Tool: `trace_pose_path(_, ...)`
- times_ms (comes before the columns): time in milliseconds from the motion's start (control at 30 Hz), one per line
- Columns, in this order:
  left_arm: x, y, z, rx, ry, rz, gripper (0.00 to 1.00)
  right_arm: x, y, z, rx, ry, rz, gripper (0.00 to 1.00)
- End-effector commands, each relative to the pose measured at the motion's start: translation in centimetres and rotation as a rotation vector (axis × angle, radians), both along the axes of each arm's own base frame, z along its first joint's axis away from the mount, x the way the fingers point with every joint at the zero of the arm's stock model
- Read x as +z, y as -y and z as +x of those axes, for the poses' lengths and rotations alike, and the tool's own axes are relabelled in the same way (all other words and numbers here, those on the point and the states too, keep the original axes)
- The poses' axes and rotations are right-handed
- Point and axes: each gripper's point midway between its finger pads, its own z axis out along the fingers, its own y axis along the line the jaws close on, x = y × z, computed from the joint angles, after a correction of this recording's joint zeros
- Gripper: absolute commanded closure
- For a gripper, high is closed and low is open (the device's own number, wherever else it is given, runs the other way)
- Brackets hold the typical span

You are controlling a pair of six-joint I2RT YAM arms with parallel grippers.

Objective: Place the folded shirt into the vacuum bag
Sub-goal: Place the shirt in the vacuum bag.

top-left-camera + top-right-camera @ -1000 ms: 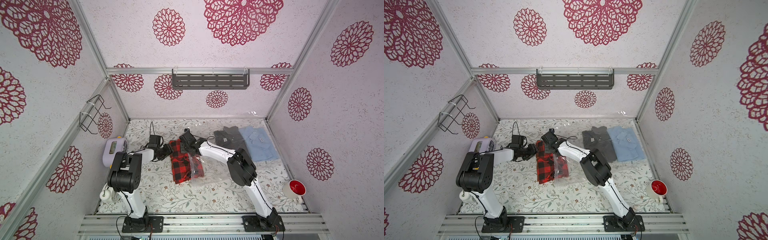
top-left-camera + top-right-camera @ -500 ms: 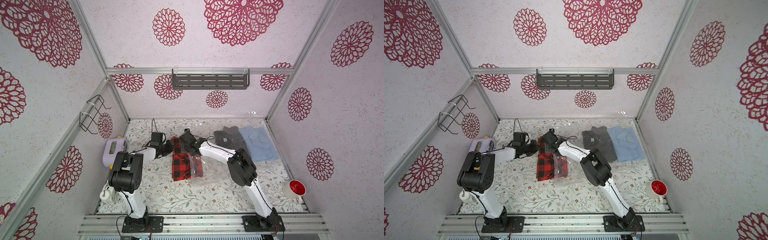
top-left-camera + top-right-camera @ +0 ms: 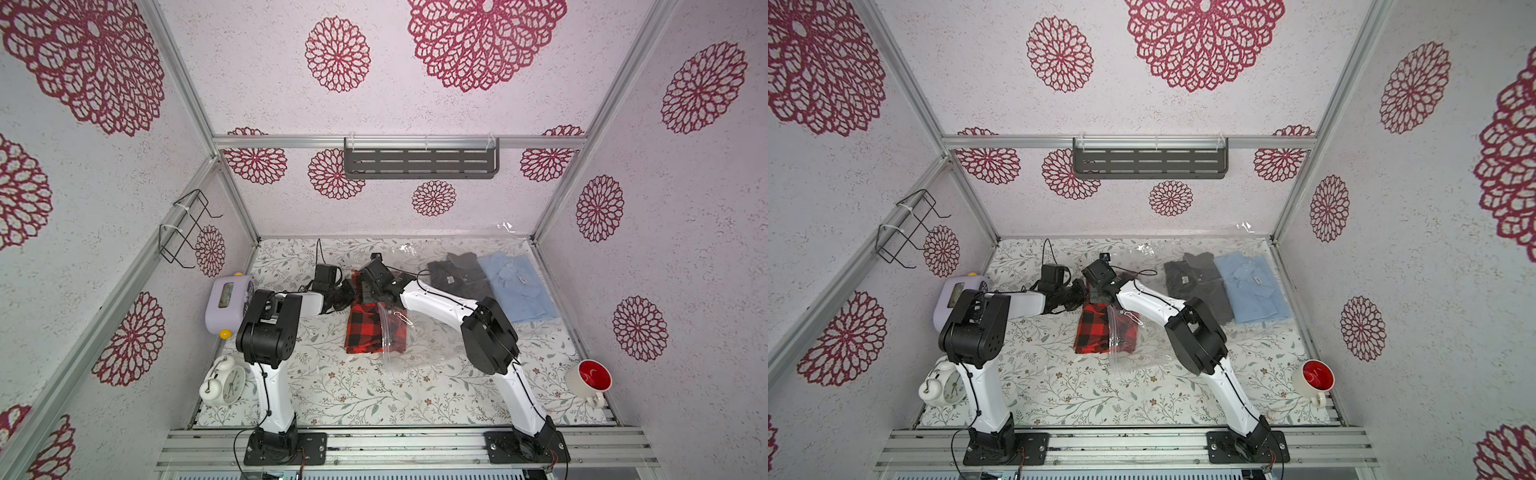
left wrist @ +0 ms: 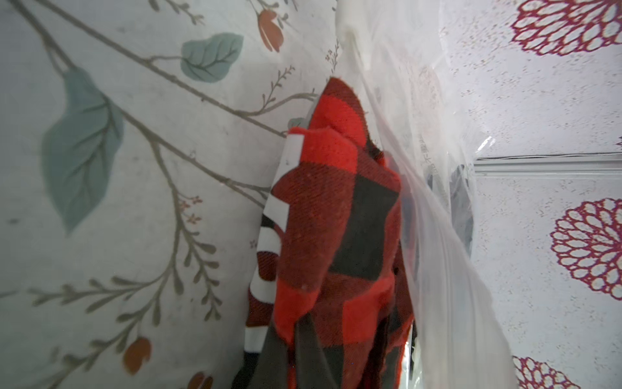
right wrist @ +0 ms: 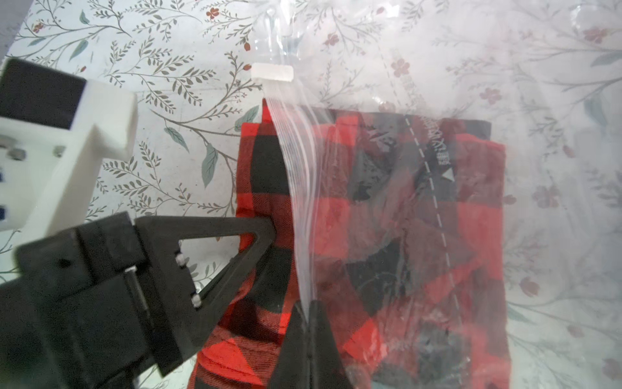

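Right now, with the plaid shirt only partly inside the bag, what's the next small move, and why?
Probably push the left gripper a little further toward the vacuum bag, carrying the red-and-black plaid shirt in. It pinches the shirt's exposed edge, part of the shirt lies outside the zip edge, and the right gripper clamps that edge.

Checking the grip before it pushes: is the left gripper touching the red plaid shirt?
Touching. In the right wrist view the left gripper presses a black fingertip into the red plaid shirt just outside the vacuum bag.
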Motion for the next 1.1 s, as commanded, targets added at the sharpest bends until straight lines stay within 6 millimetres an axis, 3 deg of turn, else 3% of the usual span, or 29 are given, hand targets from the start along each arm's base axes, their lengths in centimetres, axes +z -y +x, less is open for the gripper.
trace_pose_path(0, 2.5, 2.6, 0.4, -0.054, 0.052, -0.088, 0.86, 5.1, -0.2, 0.3, -0.014, 0.069, 0.063, 1.0)
trace_pose_path(67, 3.3, 2.5, -0.2, -0.056, 0.055, -0.093, 0.73, 4.9, -0.1, 0.2, -0.016, 0.065, 0.054, 1.0)
trace_pose_path(133, 4.8, 1.2, -0.8, -0.029, 0.074, -0.07, 0.54, 4.7, 0.2, 0.3, -0.021, 0.066, 0.045, 1.0)
trace_pose_path(400, 4.2, -4.0, -5.6, 0.046, -0.01, 0.1, 0.19, 4.0, 0.5, 0.1, -0.017, 0.056, 0.033, 1.0)
trace_pose_path(567, 2.0, -6.1, -10.7, 0.074, -0.087, 0.161, 0.17, 3.5, 0.7, 0.0, -0.014, 0.049, 0.026, 1.0)
trace_pose_path(767, -0.1, -3.2, -15.6, -0.027, -0.142, 0.076, 0.21, 4.0, 0.6, 0.0, -0.008, 0.052, 0.038, 1.0)
trace_pose_path(1067, -0.8, 1.2, -18.7, -0.105, -0.154, -0.016, 0.26, 3.7, 0.4, -0.1, -0.004, 0.042, 0.046, 1.0)
